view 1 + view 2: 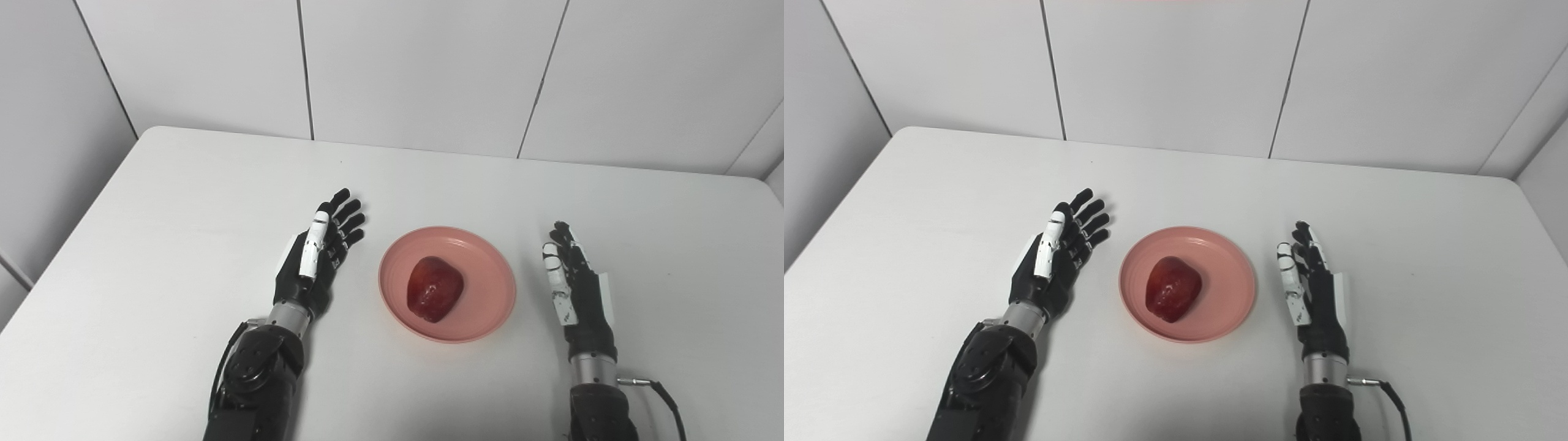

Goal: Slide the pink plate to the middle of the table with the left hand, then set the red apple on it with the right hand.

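The pink plate [484,269] lies near the middle of the white table [184,202]. A red apple [434,288] rests on its side inside the plate, slightly left of the plate's centre. My left hand [320,250] is open just left of the plate, fingers stretched forward, clear of the rim. To the right of the plate my right hand [572,283] is open too, fingers straight and pointing away from me, with a small gap to the rim. Neither hand holds anything.
Grey wall panels [429,67] rise behind the table's far edge. A thin cable [664,395] trails from my right wrist. The table's left edge runs diagonally at the far left.
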Motion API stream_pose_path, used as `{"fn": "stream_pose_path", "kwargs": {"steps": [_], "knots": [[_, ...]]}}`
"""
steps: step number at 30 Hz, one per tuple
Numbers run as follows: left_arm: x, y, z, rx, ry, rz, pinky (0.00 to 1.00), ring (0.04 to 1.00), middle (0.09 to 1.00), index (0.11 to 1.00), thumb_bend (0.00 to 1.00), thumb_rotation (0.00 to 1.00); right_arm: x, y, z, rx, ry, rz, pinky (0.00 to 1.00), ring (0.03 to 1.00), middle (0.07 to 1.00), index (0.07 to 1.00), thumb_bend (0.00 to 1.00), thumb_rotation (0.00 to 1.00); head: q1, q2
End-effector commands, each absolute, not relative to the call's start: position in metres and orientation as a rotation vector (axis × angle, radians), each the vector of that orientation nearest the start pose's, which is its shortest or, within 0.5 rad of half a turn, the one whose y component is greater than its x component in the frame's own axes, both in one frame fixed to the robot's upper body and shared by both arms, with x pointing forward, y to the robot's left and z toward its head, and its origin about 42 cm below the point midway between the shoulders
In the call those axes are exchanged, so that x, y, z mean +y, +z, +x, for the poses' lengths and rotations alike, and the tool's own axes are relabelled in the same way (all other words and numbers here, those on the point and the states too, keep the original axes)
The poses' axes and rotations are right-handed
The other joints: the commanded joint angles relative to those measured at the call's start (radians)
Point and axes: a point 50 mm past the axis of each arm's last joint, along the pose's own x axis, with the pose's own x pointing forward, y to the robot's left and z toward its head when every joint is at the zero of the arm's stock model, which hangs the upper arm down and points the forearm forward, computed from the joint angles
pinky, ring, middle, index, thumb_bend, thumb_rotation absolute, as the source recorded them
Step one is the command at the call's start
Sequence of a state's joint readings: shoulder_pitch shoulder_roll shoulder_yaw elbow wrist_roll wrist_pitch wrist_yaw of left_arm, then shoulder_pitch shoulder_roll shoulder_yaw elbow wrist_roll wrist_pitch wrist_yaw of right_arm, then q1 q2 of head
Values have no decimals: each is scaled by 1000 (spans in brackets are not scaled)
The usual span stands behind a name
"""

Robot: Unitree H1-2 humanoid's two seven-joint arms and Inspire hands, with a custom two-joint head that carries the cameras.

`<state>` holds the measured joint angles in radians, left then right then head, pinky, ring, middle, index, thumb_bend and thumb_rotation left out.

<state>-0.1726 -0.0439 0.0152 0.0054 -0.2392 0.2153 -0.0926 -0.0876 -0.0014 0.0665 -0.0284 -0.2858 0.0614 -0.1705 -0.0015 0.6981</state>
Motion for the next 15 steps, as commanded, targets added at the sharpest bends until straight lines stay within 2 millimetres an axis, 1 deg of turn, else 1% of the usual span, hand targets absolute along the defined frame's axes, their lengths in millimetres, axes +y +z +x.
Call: {"fn": "stream_pose_path", "kwargs": {"steps": [1, 2, 7, 15], "knots": [[178, 126, 331, 87, -166, -275, 928, 914, 923, 906, 400, 1000, -186, 133, 312, -120, -82, -254, 807, 867, 888, 900, 247, 1000, 1, -3], [179, 125, 331, 87, -165, -277, 929, 914, 923, 906, 400, 1000, -185, 132, 312, -117, -81, -251, 807, 866, 888, 900, 246, 1000, 1, -14], [181, 124, 330, 86, -169, -276, 941, 922, 931, 913, 395, 1000, -183, 133, 311, -118, -84, -258, 810, 869, 888, 900, 260, 1000, -3, -21], [183, 124, 329, 85, -182, -267, 951, 934, 942, 921, 396, 1000, -182, 134, 310, -122, -81, -259, 809, 869, 888, 896, 257, 1000, 0, -17]]}}
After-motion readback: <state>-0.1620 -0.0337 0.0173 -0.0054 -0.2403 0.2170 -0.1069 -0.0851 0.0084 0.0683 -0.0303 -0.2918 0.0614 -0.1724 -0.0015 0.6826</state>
